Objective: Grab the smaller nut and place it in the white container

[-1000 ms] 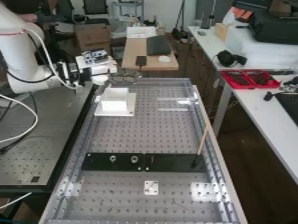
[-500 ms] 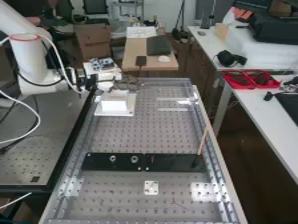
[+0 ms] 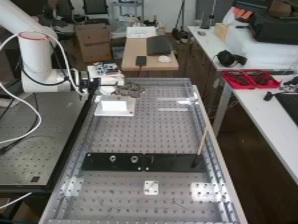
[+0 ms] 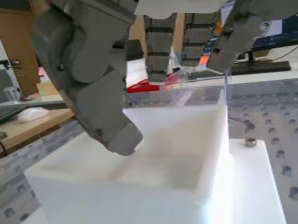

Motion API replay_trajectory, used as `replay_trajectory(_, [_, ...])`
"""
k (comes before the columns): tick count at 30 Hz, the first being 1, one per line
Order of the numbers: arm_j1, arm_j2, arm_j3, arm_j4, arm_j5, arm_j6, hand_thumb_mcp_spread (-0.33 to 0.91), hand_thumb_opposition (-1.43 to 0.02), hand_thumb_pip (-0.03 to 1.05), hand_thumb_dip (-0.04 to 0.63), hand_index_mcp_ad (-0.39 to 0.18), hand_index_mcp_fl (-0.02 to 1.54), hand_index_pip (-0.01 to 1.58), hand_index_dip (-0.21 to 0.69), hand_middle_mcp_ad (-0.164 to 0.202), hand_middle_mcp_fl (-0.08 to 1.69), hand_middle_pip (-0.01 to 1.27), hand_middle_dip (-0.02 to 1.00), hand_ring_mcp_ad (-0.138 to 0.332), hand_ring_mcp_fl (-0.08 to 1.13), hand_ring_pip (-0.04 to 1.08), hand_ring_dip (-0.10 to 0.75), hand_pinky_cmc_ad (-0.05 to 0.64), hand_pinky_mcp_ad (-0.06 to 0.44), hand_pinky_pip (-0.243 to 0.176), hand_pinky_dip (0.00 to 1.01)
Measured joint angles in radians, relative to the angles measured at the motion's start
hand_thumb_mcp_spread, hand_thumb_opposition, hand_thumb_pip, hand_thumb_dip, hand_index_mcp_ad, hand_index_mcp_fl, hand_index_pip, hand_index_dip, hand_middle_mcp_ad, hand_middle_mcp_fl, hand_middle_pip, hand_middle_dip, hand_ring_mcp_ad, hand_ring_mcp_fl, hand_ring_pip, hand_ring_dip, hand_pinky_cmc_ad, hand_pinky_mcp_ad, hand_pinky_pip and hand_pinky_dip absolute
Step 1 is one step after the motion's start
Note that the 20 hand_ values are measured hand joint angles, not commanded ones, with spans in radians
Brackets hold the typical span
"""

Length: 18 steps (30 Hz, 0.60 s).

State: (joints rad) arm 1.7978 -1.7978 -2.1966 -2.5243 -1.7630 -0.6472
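We see the robot hand [image 3: 130,91] above the white container [image 3: 114,106]; we cannot tell whether it is clenched, released or grasping anything. The container is smooth, straight-walled and open-topped, standing on a white plate [image 3: 126,112] at the far left of the perforated table [image 3: 136,132]. Nearer us, the larger nut [image 3: 113,158] and, to its right, the bearing [image 3: 134,159] stand on the black bar [image 3: 173,163]. Since the earlier frames, the hand has moved lower, over the container.

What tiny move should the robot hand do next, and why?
Maybe rise a little, because the robot hand hangs low over the open white container, where the smaller nut should go. I can't tell whether it holds the nut.
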Motion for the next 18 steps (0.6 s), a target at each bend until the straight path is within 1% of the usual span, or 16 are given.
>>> replay_trajectory(1, [-0.001,0.000,0.001,-0.004,0.002,-0.002,0.50,-0.95,0.68,0.304,-0.222,0.14,1.24,0.265,0.051,0.13,0.12,0.21,0.127,0.03,0.10,0.087,0.314,0.166,-0.014,0.19])
replay_trajectory(3, [-0.002,0.004,0.001,-0.008,0.006,-0.004,0.48,-0.93,0.70,0.304,-0.222,0.07,1.18,0.248,0.051,0.13,0.12,0.21,0.126,0.01,0.10,0.087,0.314,0.166,-0.014,0.19])
replay_trajectory(4, [-0.003,0.005,0.001,-0.008,0.006,-0.004,0.47,-0.93,0.70,0.304,-0.222,0.05,1.18,0.246,0.051,0.14,0.12,0.21,0.127,0.00,0.10,0.087,0.314,0.166,-0.014,0.19])
replay_trajectory(6, [-0.006,0.015,-0.002,-0.008,0.010,-0.002,0.47,-0.93,0.71,0.304,-0.220,0.04,1.15,0.234,0.051,0.09,0.12,0.21,0.126,0.00,0.09,0.087,0.314,0.166,-0.016,0.19])
replay_trajectory(9, [-0.013,0.028,-0.006,-0.005,0.012,0.007,0.47,-0.91,0.71,0.304,-0.218,0.04,1.13,0.213,0.051,0.09,0.12,0.21,0.126,0.00,0.10,0.087,0.316,0.164,-0.030,0.19])
replay_trajectory(10, [-0.017,0.034,-0.007,-0.003,0.012,0.012,0.45,-0.91,0.71,0.305,-0.218,0.03,1.13,0.211,0.051,0.09,0.12,0.21,0.126,0.00,0.10,0.087,0.316,0.166,-0.030,0.19])
replay_trajectory(12, [-0.032,0.064,-0.009,-0.002,0.012,0.022,0.46,-0.91,0.72,0.304,-0.216,0.00,1.13,0.209,0.051,0.09,0.12,0.21,0.126,0.00,0.09,0.087,0.314,0.164,-0.030,0.19])
replay_trajectory(13, [-0.033,0.067,-0.009,-0.002,0.012,0.022,0.46,-0.91,0.72,0.304,-0.211,0.00,1.12,0.204,0.049,0.08,0.12,0.21,0.126,0.00,0.09,0.087,0.314,0.166,-0.030,0.19])
replay_trajectory(14, [-0.045,0.089,-0.007,-0.006,0.011,0.023,0.46,-0.90,0.72,0.304,-0.206,0.00,1.12,0.201,0.049,0.08,0.12,0.21,0.126,0.00,0.09,0.087,0.316,0.164,-0.030,0.19])
replay_trajectory(15, [-0.061,0.115,-0.003,-0.017,0.010,0.022,0.44,-0.90,0.72,0.304,-0.204,0.00,1.12,0.195,0.049,0.09,0.12,0.21,0.126,0.00,0.09,0.087,0.314,0.166,-0.030,0.20])
replay_trajectory(16, [-0.068,0.126,0.000,-0.022,0.009,0.022,0.44,-0.90,0.72,0.304,-0.204,0.00,1.12,0.185,0.049,0.08,0.12,0.21,0.126,0.00,0.10,0.087,0.314,0.166,-0.030,0.21])
replay_trajectory(17, [-0.087,0.151,0.009,-0.039,0.007,0.021,0.44,-0.90,0.72,0.304,-0.204,0.01,1.12,0.183,0.049,0.08,0.12,0.21,0.126,0.00,0.09,0.087,0.314,0.168,-0.026,0.21])
replay_trajectory(18, [-0.105,0.172,0.019,-0.057,0.005,0.020,0.42,-0.88,0.69,0.304,-0.209,0.00,1.08,0.169,0.049,0.09,0.12,0.21,0.127,0.00,0.09,0.087,0.316,0.176,-0.031,0.23])
